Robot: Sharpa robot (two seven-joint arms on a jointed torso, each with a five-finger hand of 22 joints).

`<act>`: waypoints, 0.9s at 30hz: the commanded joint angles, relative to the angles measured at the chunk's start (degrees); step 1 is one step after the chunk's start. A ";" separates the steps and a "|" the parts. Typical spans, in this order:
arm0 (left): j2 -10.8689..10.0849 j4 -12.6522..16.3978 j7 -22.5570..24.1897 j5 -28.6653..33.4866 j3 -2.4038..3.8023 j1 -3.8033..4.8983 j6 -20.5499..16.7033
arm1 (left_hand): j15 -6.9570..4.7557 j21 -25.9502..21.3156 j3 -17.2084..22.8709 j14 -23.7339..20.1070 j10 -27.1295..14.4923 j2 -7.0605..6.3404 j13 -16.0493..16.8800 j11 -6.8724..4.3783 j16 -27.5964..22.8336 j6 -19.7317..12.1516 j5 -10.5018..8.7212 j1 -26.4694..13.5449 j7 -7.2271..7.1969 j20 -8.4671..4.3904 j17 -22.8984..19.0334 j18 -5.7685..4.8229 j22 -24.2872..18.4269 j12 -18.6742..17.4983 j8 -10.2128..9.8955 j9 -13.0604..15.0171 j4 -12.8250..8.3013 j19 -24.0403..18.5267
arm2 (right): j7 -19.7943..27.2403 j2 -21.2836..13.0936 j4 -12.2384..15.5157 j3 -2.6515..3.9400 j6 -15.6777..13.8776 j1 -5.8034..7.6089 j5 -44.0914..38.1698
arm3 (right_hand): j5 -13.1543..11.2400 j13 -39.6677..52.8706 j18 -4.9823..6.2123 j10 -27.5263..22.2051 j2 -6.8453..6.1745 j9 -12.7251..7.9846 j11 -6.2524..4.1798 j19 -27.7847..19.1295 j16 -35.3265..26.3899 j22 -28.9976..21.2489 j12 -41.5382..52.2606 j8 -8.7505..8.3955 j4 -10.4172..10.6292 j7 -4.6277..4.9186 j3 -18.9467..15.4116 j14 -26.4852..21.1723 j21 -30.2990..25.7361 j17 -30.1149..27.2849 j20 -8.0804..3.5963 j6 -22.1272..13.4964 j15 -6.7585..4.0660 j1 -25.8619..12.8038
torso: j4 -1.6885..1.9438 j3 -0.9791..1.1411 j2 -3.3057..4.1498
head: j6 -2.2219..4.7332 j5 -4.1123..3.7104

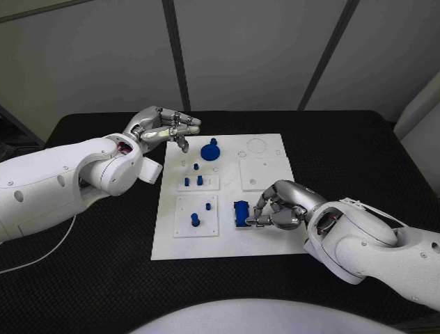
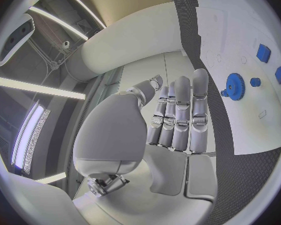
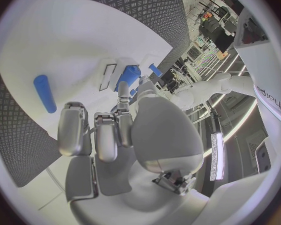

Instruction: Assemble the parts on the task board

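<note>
The white task board lies mid-table. Near its front middle stands an upright blue block; my right hand is closed just to the right of it. In the right wrist view the block sits at the fingertips, with a blue peg off to the side. My left hand hovers over the board's far left corner, fingers straight, holding nothing. A blue gear stands just right of it, also the gear beyond the left fingers.
Small white sub-plates on the board carry blue pegs and two more pegs. A bare sub-plate and round recesses lie on the board's right half. Black table surrounds the board.
</note>
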 commanded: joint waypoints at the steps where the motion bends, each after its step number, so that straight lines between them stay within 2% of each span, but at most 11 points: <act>1: 0.00 0.08 0.23 0.10 0.04 0.06 0.52 | 0.37 -0.36 0.04 0.05 -0.28 0.68 -0.08 -0.11 -0.20 -0.18 0.37 0.03 0.06 0.21 -0.06 0.37 -0.09 0.18 -0.14 -0.02 -0.15 0.19 | 1.73 -0.30 0.35 0.02 -2.37 0.06 0.36 | 0.12 6.56 -0.41 0.89 0.20 0.11 0.07 -0.45 -0.26 0.14 -0.21 0.17 0.17 -0.03 -0.24 5.36 -0.27 11.70 0.05 -0.27 -0.12 0.03 | -0.08 0.03 0.03 | 0.00 -0.10; 5: 0.09 0.05 0.26 0.10 0.04 0.04 0.53 | 0.37 -0.36 0.04 0.05 -0.28 0.68 -0.08 -0.11 -0.20 -0.18 0.37 0.03 0.06 0.21 -0.06 0.37 -0.09 0.18 -0.14 -0.02 -0.15 0.19 | 1.78 -0.81 0.55 0.02 -2.94 0.06 0.53 | 0.61 6.58 -0.41 0.89 0.75 0.20 0.06 -0.45 -0.24 0.15 -0.21 0.26 0.34 -0.06 -0.23 5.37 -0.28 11.75 0.09 -0.27 -0.11 0.19 | 0.01 0.03 0.02 | 0.04 -0.17; 8: 0.09 0.06 0.38 0.10 0.04 0.02 0.54 | 0.37 -0.36 0.04 0.05 -0.28 0.68 -0.08 -0.11 -0.20 -0.18 0.37 0.03 0.06 0.21 -0.06 0.37 -0.09 0.18 -0.14 -0.02 -0.15 0.19 | 1.73 -1.65 0.74 0.02 -3.58 0.06 0.94 | 1.36 6.55 -0.38 0.85 1.67 0.19 0.04 -0.49 -0.30 0.09 -0.30 0.07 -0.01 -0.06 0.12 5.34 -0.34 11.61 0.10 -0.68 -0.14 1.41 | 0.06 0.02 0.00 | 0.07 -0.29; 11: -0.02 0.11 0.58 0.10 0.04 -0.03 0.47 | 0.37 -0.36 0.04 0.05 -0.28 0.68 -0.08 -0.11 -0.20 -0.18 0.37 0.03 0.06 0.21 -0.06 0.37 -0.09 0.18 -0.14 -0.02 -0.15 0.19 | 2.18 -3.22 1.14 0.05 -4.48 0.08 2.46 | 2.30 6.40 -0.34 0.72 2.33 -0.52 0.64 -0.67 -0.42 -0.15 -0.57 -1.66 -0.45 0.73 0.16 5.29 -0.53 11.36 0.31 -2.58 0.26 2.86 | -0.03 0.10 -0.01 | 0.15 -0.26; 17: -0.22 0.28 0.95 0.10 0.03 -0.10 0.35 | 0.38 -0.38 0.06 0.04 -0.36 0.68 -0.09 -0.10 -0.22 -0.26 0.38 0.07 0.07 0.21 -0.09 0.36 -0.09 0.19 -0.17 -0.04 -0.19 0.19 | 3.40 -7.60 1.78 0.39 -5.03 0.30 4.43 | 4.29 5.61 -0.19 0.20 3.40 -2.21 1.49 -1.16 -0.73 -0.77 -1.77 -5.26 -0.98 1.77 0.04 5.15 -1.03 10.75 1.04 -3.27 1.04 5.04 | -0.05 -0.06 -0.11 | 0.27 -0.67; 22: -0.35 0.42 1.08 0.10 0.03 -0.14 0.25 | 0.39 -0.40 0.02 0.03 -0.37 0.66 -0.09 -0.09 -0.22 -0.26 0.36 0.01 0.07 0.22 -0.10 0.36 -0.09 0.21 -0.17 -0.03 -0.17 0.19 | 3.31 -11.40 2.02 0.55 -3.96 0.46 2.76 | 4.47 5.46 -0.18 0.17 3.92 -3.07 1.56 -1.14 -0.64 -0.71 -2.05 -6.76 -1.11 1.82 -0.11 5.20 -1.03 10.96 1.23 -2.30 1.14 5.98 | -0.05 -0.05 -0.04 | 0.47 -1.06; 27: -0.31 0.44 1.14 0.14 0.02 -0.20 0.22 | 0.39 -0.40 0.02 0.03 -0.37 0.66 -0.09 -0.09 -0.22 -0.26 0.36 0.01 0.07 0.22 -0.10 0.36 -0.09 0.21 -0.17 -0.03 -0.17 0.19 | 1.61 -12.82 1.75 0.57 -2.76 0.47 0.22 | 4.68 5.34 -0.19 0.17 4.15 -3.89 1.57 -1.10 -0.64 -0.62 -2.28 -7.98 -0.95 1.84 -0.43 5.20 -1.01 10.99 1.29 -1.48 1.16 6.41 | -0.20 0.06 -0.01 | 0.67 -1.68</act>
